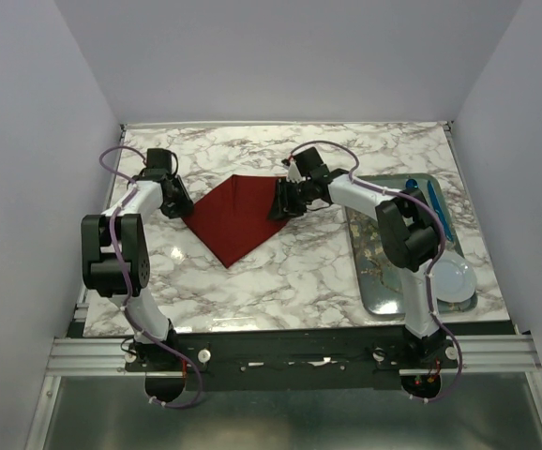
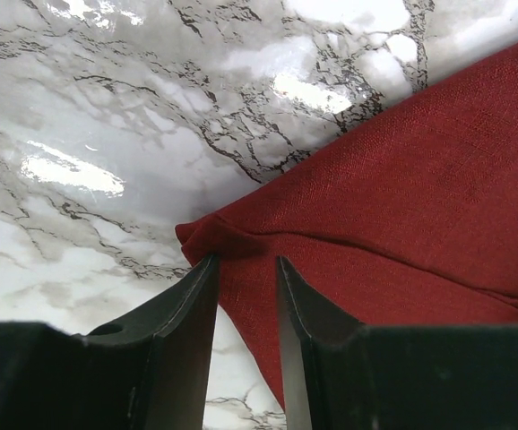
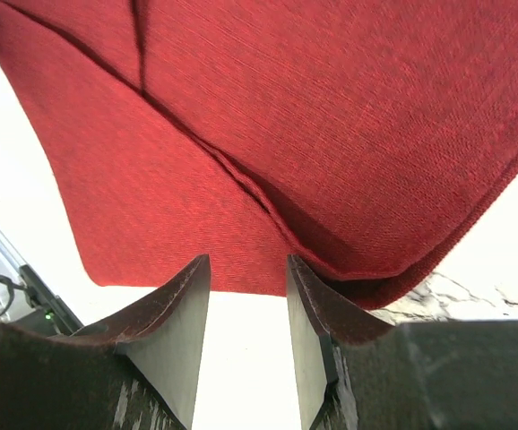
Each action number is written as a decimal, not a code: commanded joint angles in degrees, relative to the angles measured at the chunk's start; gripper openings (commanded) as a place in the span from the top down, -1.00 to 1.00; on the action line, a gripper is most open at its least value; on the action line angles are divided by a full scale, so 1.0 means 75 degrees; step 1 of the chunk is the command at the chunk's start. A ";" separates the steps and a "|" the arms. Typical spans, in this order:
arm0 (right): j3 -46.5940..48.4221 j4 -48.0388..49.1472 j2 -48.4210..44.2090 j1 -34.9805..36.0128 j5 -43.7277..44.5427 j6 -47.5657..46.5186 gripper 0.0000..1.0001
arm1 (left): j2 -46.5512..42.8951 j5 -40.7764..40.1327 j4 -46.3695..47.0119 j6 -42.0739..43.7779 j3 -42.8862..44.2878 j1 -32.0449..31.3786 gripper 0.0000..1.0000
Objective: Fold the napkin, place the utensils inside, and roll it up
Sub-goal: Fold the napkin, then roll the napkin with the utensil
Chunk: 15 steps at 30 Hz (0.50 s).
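The dark red napkin point(image 1: 236, 212) lies on the marble table as a folded, pointed shape, its tip toward the arms. My left gripper point(image 1: 183, 208) is at its left corner. In the left wrist view the gripper point(image 2: 246, 260) is narrowly open, its tips on the puckered corner of the napkin point(image 2: 402, 179). My right gripper point(image 1: 277, 203) is at the right corner. In the right wrist view it point(image 3: 248, 260) is open, with the layered napkin edge point(image 3: 331, 134) just beyond its tips. The blue utensils are at the tray's far right; faint gold marks show in the tray.
A metal tray point(image 1: 372, 291) sits on the right side of the table under my right arm. The blue utensils lie at its far right. A white round dish point(image 1: 456, 278) sits by the tray's near right corner. White walls enclose the table.
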 commanded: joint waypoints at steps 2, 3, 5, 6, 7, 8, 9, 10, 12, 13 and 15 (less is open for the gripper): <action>0.0688 -0.0211 0.0020 0.0001 0.0128 -0.0056 0.05 | -0.0595 -0.0042 -0.0214 0.0076 0.0295 0.0056 0.14; 0.0688 -0.0223 0.0160 0.0012 0.0175 -0.0090 0.05 | -0.0665 -0.0054 -0.0226 0.0076 0.0330 0.0056 0.13; 0.0549 -0.0305 0.0278 0.0001 0.0397 -0.0196 0.05 | -0.0876 -0.0112 -0.0320 0.0111 0.0424 0.0056 0.10; 0.0420 -0.0317 0.0290 0.0012 0.0468 -0.0231 0.05 | -0.0923 -0.0124 -0.0331 0.0111 0.0436 0.0056 0.09; 0.0326 -0.0317 0.0279 0.0001 0.0619 -0.0313 0.05 | -0.1028 -0.0136 -0.0343 0.0099 0.0424 0.0067 0.05; 0.0220 -0.0317 0.0255 0.0001 0.0725 -0.0371 0.05 | -0.1064 -0.0078 -0.0331 0.0088 0.0413 0.0079 0.03; 0.0022 -0.0317 0.0220 0.0001 0.0819 -0.0407 0.05 | -0.1111 -0.0031 -0.0296 0.0006 0.0378 0.0091 0.01; -0.0026 -0.0317 0.0162 0.0001 0.1017 -0.0500 0.05 | -0.1215 0.0005 -0.0203 -0.0064 0.0308 0.0114 -0.04; 0.0043 -0.0352 0.0115 0.0012 0.1078 -0.0629 0.05 | -0.1298 0.0145 -0.0109 -0.0263 0.0249 0.0137 -0.10; 0.0148 -0.0514 0.0068 0.0024 0.1228 -0.0746 0.05 | -0.1368 0.0180 -0.0074 -0.0357 0.0225 0.0138 -0.13; 0.0382 -0.0714 -0.0002 0.0071 0.1440 -0.0840 0.04 | -0.1509 0.0099 -0.0062 -0.0603 0.0225 0.0149 -0.18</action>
